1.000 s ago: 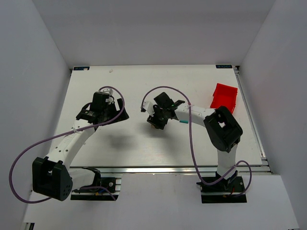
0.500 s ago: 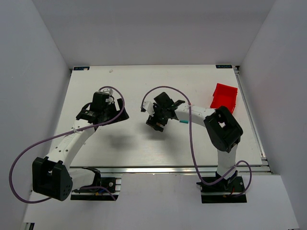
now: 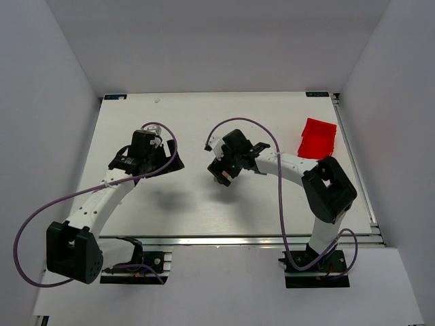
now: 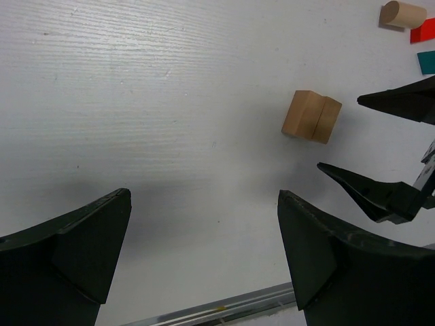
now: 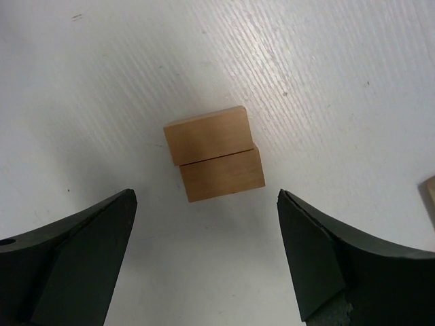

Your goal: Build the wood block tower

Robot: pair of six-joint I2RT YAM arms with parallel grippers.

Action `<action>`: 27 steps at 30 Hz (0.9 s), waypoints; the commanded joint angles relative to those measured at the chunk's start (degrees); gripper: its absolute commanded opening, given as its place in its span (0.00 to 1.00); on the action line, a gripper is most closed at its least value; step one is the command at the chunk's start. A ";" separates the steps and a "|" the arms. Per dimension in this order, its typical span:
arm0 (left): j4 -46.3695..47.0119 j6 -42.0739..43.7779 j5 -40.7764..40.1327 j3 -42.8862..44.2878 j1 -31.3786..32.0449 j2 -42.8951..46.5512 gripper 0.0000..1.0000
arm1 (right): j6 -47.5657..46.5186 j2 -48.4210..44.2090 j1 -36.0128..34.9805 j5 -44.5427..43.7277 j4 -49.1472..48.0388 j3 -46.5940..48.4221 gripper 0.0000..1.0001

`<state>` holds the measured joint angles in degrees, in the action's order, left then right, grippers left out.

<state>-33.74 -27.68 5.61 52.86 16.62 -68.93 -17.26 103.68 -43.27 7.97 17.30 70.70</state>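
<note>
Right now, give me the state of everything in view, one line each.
left gripper: open, empty, over the table
right gripper: open, empty, over the tan blocks
tan blocks: two touching, on the table, ungripped
tan cylinder: lying on its side
red block: loose, cut by frame edge
teal piece: loose, cut by frame edge
red bin: far right, contents unseen

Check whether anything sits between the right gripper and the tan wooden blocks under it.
Nothing visible does. The tan wooden blocks lie on the bare table between the open fingers of the right gripper, touching neither.
</note>
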 commanded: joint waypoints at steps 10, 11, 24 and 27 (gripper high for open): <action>2.53 0.09 1.51 -0.92 -0.01 0.46 0.98 | 19.60 -8.75 0.02 -6.82 -7.19 -7.67 0.53; 2.80 0.00 1.69 -1.00 -0.01 0.37 0.98 | 20.32 -9.37 0.11 -7.17 -7.28 -8.98 0.45; 17.28 -0.71 14.87 1.80 1.04 -15.70 0.07 | 28.76 -4.90 1.60 -14.29 -4.90 -8.03 0.08; 19.40 -0.36 16.28 3.39 2.45 -19.65 0.03 | 28.86 -3.23 2.04 -13.42 -5.87 -7.42 0.08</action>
<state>-19.46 -28.51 17.43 53.12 17.80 -87.50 9.50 99.24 -41.67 -4.97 13.10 60.77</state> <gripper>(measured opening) 0.065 0.085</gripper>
